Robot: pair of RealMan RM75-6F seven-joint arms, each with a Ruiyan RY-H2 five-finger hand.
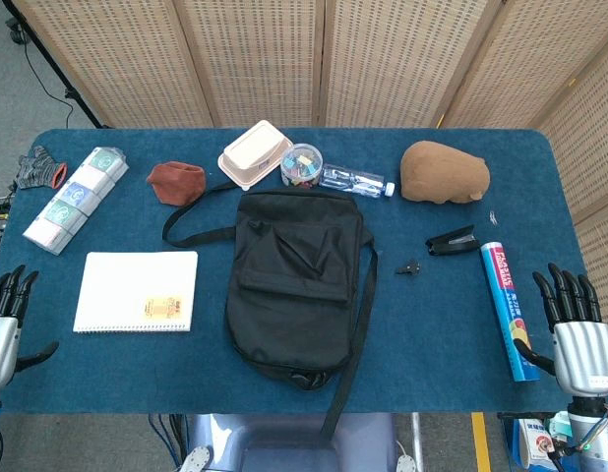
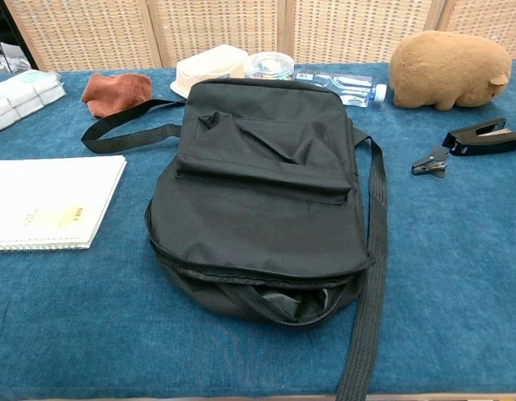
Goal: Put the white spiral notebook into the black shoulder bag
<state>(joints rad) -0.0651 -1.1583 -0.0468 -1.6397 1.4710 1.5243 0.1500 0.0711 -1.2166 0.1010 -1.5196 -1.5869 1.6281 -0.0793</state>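
Note:
The white spiral notebook (image 1: 137,291) lies flat on the blue table, left of the bag; in the chest view the notebook (image 2: 51,201) reaches the left edge, its spiral along the near side. The black shoulder bag (image 1: 298,280) lies flat at the table's middle, and its zipped mouth (image 2: 275,288) gapes slightly at the near end. My left hand (image 1: 6,320) hovers open at the near left edge, well left of the notebook. Open too, my right hand (image 1: 577,334) is at the near right corner. Neither hand shows in the chest view.
Along the back stand a brown pouch (image 1: 176,182), a cream lunch box (image 1: 255,153), a round clip tub (image 1: 302,164), a water bottle (image 1: 355,182) and a brown plush (image 1: 444,172). A stapler (image 1: 452,240) and a blue tube (image 1: 510,309) lie right; a tissue pack (image 1: 76,198) lies left.

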